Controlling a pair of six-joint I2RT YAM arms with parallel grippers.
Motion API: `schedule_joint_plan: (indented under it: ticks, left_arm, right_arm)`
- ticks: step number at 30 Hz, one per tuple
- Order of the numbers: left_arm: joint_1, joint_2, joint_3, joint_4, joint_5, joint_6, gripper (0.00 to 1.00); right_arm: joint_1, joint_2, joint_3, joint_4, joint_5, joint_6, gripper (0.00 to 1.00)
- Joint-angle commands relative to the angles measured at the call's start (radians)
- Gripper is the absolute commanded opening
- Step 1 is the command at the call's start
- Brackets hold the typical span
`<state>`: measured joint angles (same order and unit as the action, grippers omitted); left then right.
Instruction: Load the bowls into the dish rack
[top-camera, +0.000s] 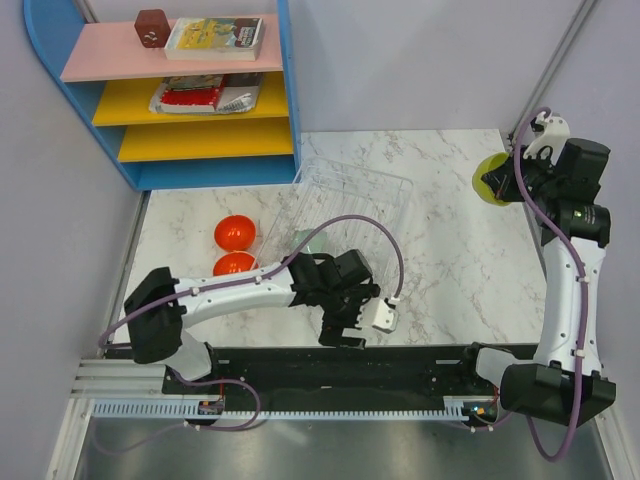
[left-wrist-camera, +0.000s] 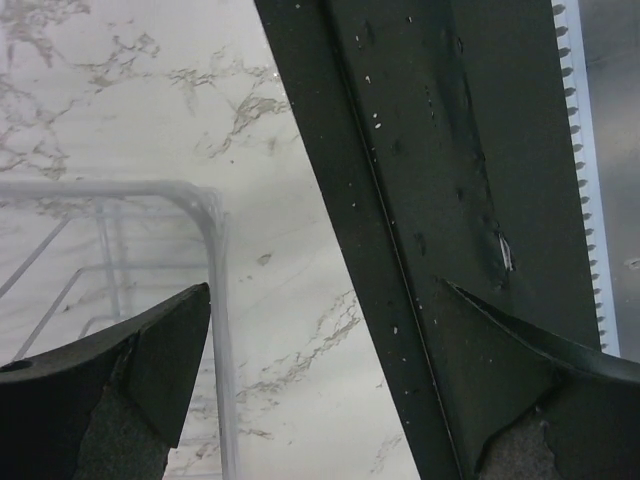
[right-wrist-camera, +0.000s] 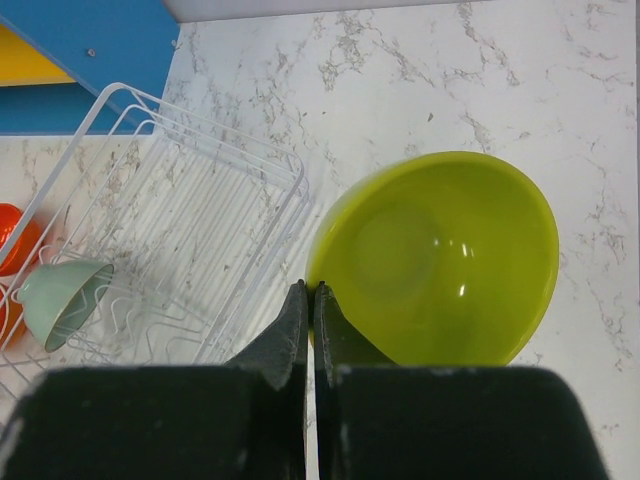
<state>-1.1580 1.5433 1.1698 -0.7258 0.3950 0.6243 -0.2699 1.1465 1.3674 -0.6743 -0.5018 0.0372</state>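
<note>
Lime bowl (top-camera: 487, 180) in right gripper, above table (top-camera: 450, 260)

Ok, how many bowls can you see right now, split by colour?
Orange bowls: 2
Lime-green bowl: 1
Pale green bowl: 1
Total: 4

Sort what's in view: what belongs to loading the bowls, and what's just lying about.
Job: white wire dish rack; lime-green plastic bowl; pale green bowl in the rack; two orange bowls.
Lying about: blue shelf unit; book; dark red cube; red-and-white packets.
</note>
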Motion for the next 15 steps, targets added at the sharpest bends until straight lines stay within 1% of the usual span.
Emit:
schedule_joint_plan:
  ticks: [1,8,15]
  left_arm:
    - [-0.017,0.076,0.082,0.020,-0.027,0.032,1.00]
    - [-0.023,0.202,0.232,0.034,-0.018,0.044,1.00]
    - [-0.023,0.316,0.320,0.055,-0.028,0.072,1.00]
  right_arm:
    - [-0.012,-0.019,0.013,0.032,-0.064,0.006,0.00]
    - [-0.025,-0.034,-0.001,0.028,-0.072,0.000,0.00]
    - [-0.058,-0.040,-0.008,0.024,-0.084,-0.017,0.00]
